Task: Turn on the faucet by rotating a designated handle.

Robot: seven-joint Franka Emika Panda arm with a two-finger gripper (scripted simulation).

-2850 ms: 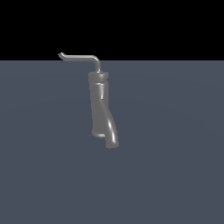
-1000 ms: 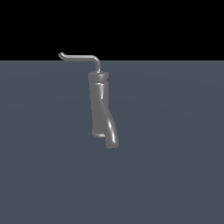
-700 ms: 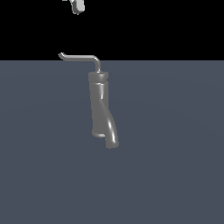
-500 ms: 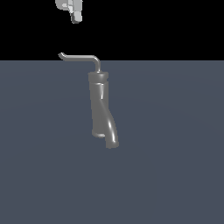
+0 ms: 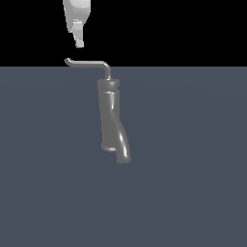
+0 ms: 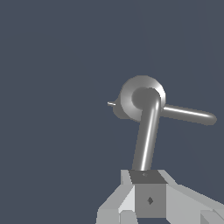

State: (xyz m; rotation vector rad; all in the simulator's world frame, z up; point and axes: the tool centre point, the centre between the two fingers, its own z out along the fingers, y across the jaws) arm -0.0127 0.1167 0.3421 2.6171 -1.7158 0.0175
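faucet (image 5: 110,118), one, with one handle (image 5: 89,63); one gripper (image 5: 78,41) just above its hooked tip, jaws' state unclear

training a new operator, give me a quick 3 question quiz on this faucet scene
1. True or false: the gripper is already touching the handle.
2. Which end of the handle is the gripper above? A) its hooked tip end B) the end joined to the faucet
3. In the exterior view, toward which side does the handle reach out from the faucet?

Key
1. False: a gap shows between the fingertips and the rod.
2. A
3. The exterior view's left.
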